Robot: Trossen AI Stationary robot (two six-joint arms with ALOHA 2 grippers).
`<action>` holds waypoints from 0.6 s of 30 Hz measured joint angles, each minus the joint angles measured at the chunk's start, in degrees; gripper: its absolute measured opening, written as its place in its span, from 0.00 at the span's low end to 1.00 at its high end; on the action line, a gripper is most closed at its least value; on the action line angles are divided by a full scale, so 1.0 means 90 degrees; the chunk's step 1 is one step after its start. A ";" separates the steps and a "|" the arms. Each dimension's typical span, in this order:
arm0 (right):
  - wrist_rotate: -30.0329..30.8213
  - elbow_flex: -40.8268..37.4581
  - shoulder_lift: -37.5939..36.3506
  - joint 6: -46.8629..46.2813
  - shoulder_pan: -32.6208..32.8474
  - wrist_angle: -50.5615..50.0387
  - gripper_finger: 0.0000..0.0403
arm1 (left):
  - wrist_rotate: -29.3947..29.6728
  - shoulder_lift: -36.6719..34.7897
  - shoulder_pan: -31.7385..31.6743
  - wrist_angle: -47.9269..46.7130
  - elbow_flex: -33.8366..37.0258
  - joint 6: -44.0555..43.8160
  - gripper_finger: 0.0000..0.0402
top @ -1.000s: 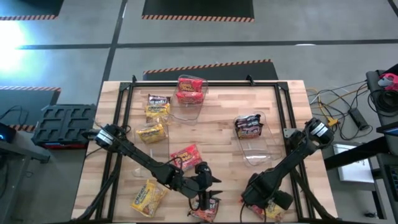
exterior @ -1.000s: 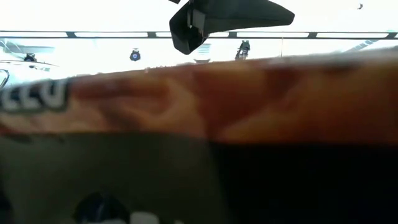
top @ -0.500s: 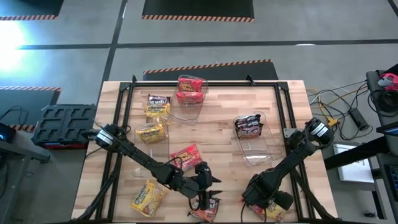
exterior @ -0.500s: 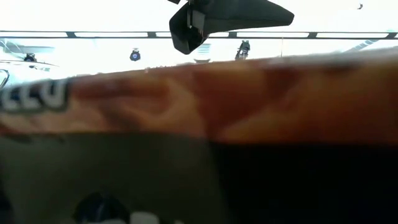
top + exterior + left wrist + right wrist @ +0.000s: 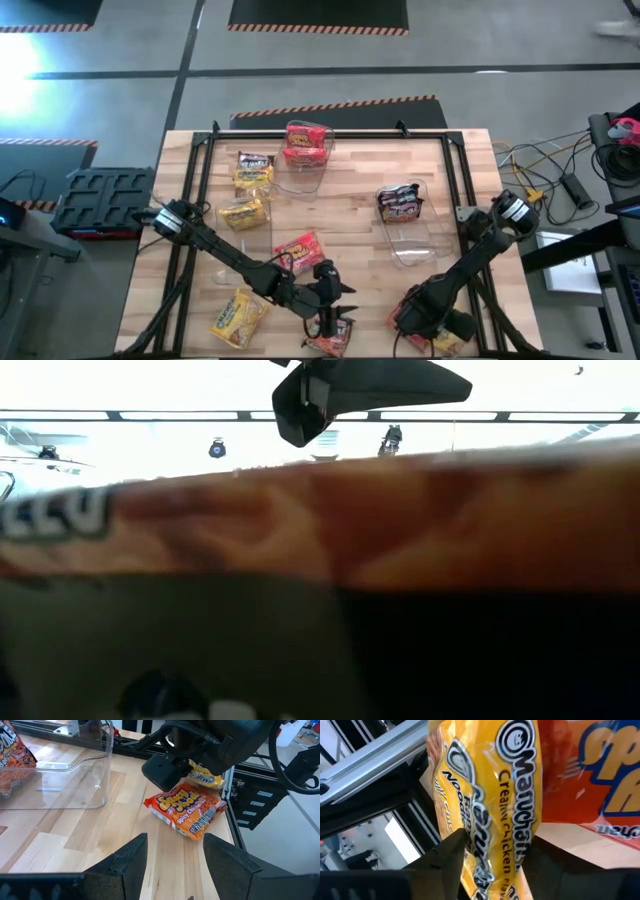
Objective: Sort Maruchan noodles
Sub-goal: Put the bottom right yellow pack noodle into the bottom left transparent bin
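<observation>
Packets lie scattered round both of my grippers at the near edge of the table [image 5: 450,160]. My left gripper [image 5: 172,845] hovers well above the near middle edge, its two fingers [image 5: 131,857] apart with only bare wood between them; from above, a red packet [image 5: 330,346] shows right at its tip. Just ahead of it an orange packet [image 5: 186,810] lies flat on the wood, and my right gripper [image 5: 425,318] comes down behind that, blocking the way to the near right corner. There a yellow packet [image 5: 492,805] fills the right wrist view, with the orange one touching its side; whether the right gripper has closed on it I cannot tell. A packet pressed close against the low camera [image 5: 320,530] hides nearly the whole table from that side. Loose on the wood are a second red packet [image 5: 298,250] near the middle and another yellow one [image 5: 238,316] at the near left. The far bin [image 5: 303,176] holds red packets [image 5: 306,141], the right bin [image 5: 412,245] holds dark packets [image 5: 400,203], and at the left two more yellow packets [image 5: 245,213] lie together, one of them under a dark one [image 5: 255,160].
</observation>
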State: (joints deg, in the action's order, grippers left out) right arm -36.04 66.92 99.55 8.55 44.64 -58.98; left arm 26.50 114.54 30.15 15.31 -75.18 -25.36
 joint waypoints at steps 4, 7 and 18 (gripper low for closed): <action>-0.0102 0.0000 -0.0005 -0.0212 0.0022 -0.0010 0.32 | 0.0002 0.0000 0.0000 0.0000 0.0000 0.0000 0.44; -0.0144 0.0005 -0.0010 -0.0288 0.0024 -0.0007 0.29 | 0.0002 0.0000 0.0000 0.0002 0.0000 -0.0013 0.44; -0.0200 0.0184 -0.0045 -0.0638 0.0029 -0.0311 0.29 | 0.0002 -0.0138 0.0000 -0.0036 0.0000 -0.0018 0.44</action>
State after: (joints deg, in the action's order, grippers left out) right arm -37.84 68.57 99.14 2.81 44.91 -61.78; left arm 26.52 113.30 30.15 14.98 -75.18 -25.53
